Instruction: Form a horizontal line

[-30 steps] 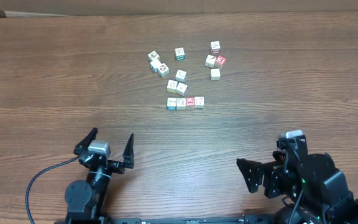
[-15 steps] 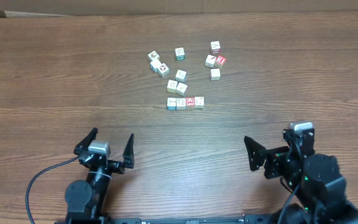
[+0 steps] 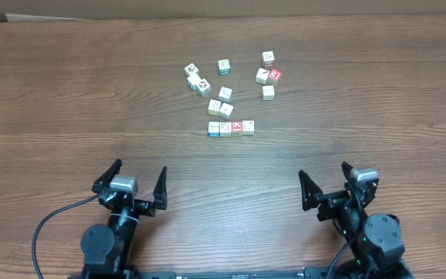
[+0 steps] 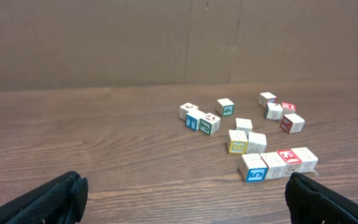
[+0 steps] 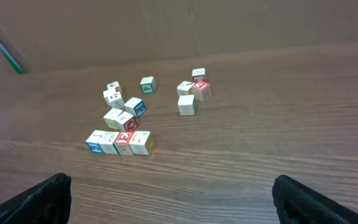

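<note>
The horizontal line (image 3: 231, 128) is a short row of several cream picture cubes set edge to edge in the middle of the table, with a blue-printed cube at its left end and a red one inside it. The same row appears in the left wrist view as the horizontal line (image 4: 278, 165) and in the right wrist view as the horizontal line (image 5: 120, 142). My left gripper (image 3: 139, 174) stands open at the near left, well short of the row. At the near right, my right gripper (image 3: 324, 177) is open too, empty and pointing toward the cubes.
Loose cubes of the same kind lie behind the row: a pair (image 3: 221, 101) just above it, a cluster (image 3: 197, 80) at back left, a single cube (image 3: 224, 67), and a group (image 3: 268, 74) at back right. A cardboard wall (image 4: 166, 37) backs the table.
My right arm has swung in from the near right corner and turned its open gripper to face the cubes. The left arm and the cubes have not moved.
</note>
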